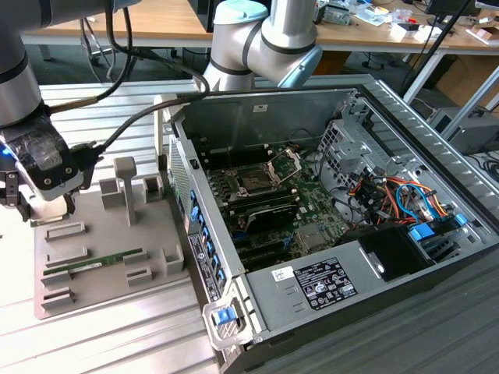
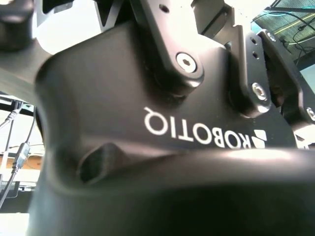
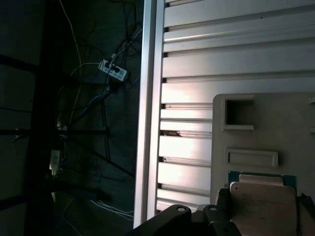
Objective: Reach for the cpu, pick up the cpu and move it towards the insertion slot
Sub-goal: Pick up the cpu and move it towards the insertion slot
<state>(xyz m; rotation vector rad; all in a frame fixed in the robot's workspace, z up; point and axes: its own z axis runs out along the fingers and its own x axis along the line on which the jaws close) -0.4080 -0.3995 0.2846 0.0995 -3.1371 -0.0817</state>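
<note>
The cpu point(image 3: 263, 196) is a pale silvery square with a green rim, held above the corner of the grey fixture point(image 3: 246, 132). My gripper point(image 3: 263, 216) is over it, with a dark finger point(image 3: 222, 204) pressed against each of two opposite edges, so it is shut on the cpu. In the exterior view my gripper point(image 1: 35, 212) hangs low over the fixture's far corner at that view's left. The insertion slot point(image 1: 253, 181) is a dark square socket on the motherboard inside the computer case, with its silver frame point(image 1: 285, 164) swung up. It is far from the gripper.
The grey fixture point(image 1: 117, 234) has upright posts point(image 1: 125, 187) and holds a green memory stick point(image 1: 93, 262). The open computer case point(image 1: 327, 234) lies at the exterior view's right, with tall metal walls, cables and a drive cage. The slatted aluminium table's edge point(image 3: 147, 123) is close by.
</note>
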